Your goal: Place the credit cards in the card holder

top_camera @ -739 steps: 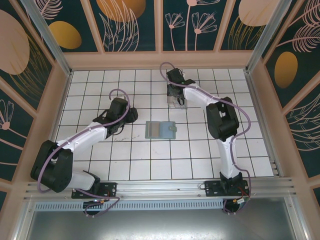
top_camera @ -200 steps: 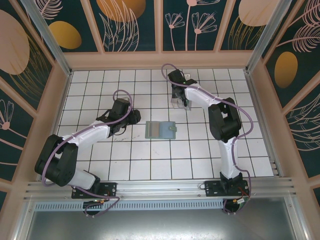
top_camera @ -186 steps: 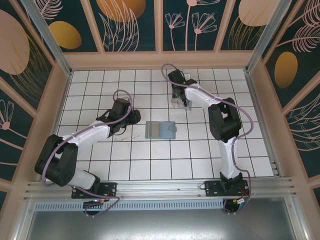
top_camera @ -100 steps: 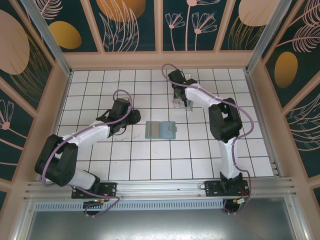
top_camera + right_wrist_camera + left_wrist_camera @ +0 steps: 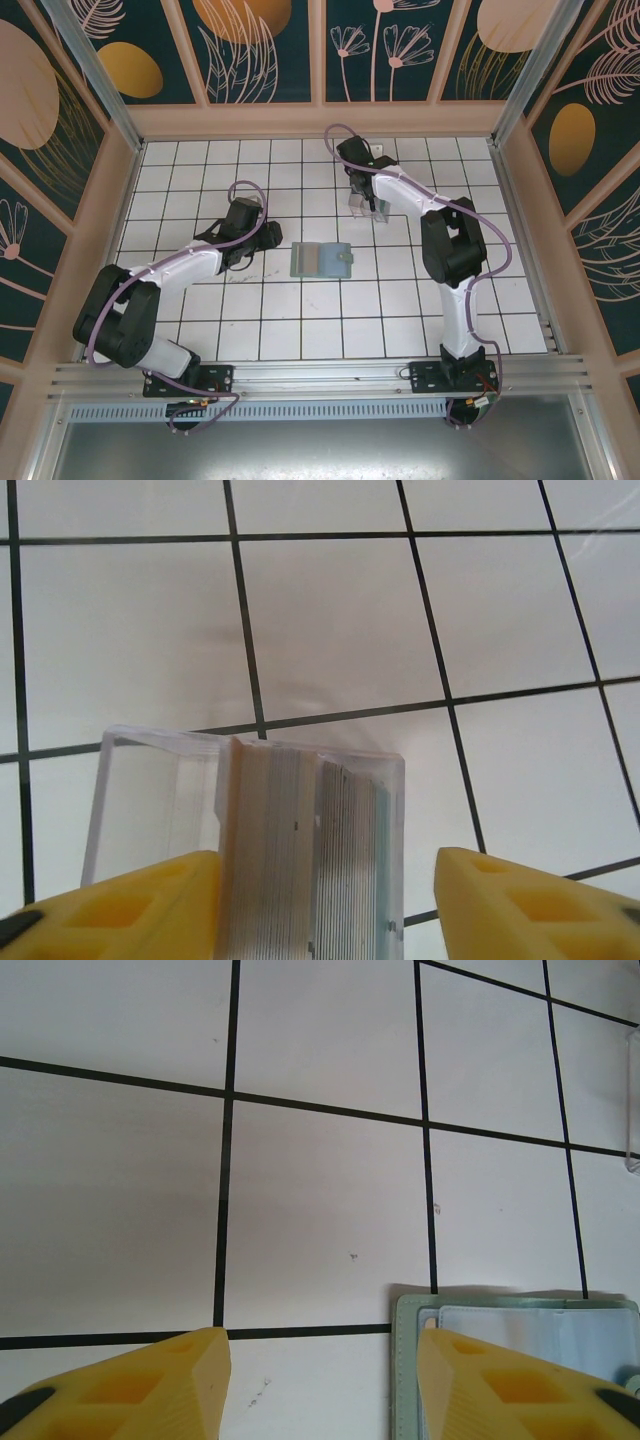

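Near the middle of the white tiled counter (image 5: 400,300), with its black grid lines, lies the flat sage-green card holder (image 5: 321,260), flat on the tiles and roughly square to them. It sits between the two arms. Just to its left, the left gripper (image 5: 270,238) hangs low over the counter and points toward it. In the left wrist view its yellow fingers (image 5: 120,1385) stand apart with bare tile and the card holder's left edge between them, so this gripper (image 5: 320,1390) is open and holds nothing. A corner of the card holder (image 5: 520,1318) shows just beside the right-hand finger, with a pale clear pocket on its face. Farther back and to the right, well apart from the holder, the right gripper (image 5: 366,208) is down at a small clear plastic box (image 5: 362,198) standing on the tiles. The right wrist view shows this box (image 5: 150,800) packed with thin grey and silvery credit cards (image 5: 300,850) standing on edge against its right side. The left part of the box is empty. Only the packed right part of the box sits between the fingers of the right gripper (image 5: 328,880). A sliver of tile shows between the box's right wall and the finger there, so the jaws are apart and not clamped. Whether the left-hand finger (image 5: 130,900) touches the cards is hard to tell.
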Tool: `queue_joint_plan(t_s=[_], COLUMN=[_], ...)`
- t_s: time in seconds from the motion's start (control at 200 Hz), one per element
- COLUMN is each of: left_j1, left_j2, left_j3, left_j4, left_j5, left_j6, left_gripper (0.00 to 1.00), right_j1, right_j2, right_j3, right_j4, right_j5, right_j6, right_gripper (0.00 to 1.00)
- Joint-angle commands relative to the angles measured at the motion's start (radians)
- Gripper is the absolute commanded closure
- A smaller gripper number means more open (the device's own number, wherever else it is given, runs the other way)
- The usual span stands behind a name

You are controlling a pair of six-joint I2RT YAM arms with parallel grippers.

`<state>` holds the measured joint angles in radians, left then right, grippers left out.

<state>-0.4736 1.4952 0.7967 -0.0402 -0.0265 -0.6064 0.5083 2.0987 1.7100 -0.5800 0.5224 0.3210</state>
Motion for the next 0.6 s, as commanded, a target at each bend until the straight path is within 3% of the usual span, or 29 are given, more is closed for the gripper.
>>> queue_joint_plan(t_s=[0.0,0.24,0.3,0.38,0.596], left_j1=[0.001,0.001,0.001,0.001,0.001], left_j2=[0.011,0.002,0.003,0.004,-0.012], left_j3=[0.026,0.024,0.023,0.024,0.014], left_j4=[0.014,0.011,0.013,0.008,0.008], left_j5=[0.01,0.007,0.008,0.016,0.028], left_j6=[-0.004,0.0,0.002,0.004,0.01], left_gripper=[0.47,0.47,0.47,0.47,0.47], right_j1=[-0.004,-0.004,-0.005,-0.01,-0.027], right_j2=[-0.028,-0.039,-0.047,-0.082,-0.23], right_j3=[0.0,0.015,0.015,-0.023,-0.17], right_j4=[-0.015,-0.018,-0.019,0.024,0.162], right_j5=[0.009,-0.046,-0.067,-0.138,-0.321], right_j6=[-0.002,-0.002,0.002,0.006,0.038], right_gripper=[0.51,0.8,0.83,1.0,1.0])
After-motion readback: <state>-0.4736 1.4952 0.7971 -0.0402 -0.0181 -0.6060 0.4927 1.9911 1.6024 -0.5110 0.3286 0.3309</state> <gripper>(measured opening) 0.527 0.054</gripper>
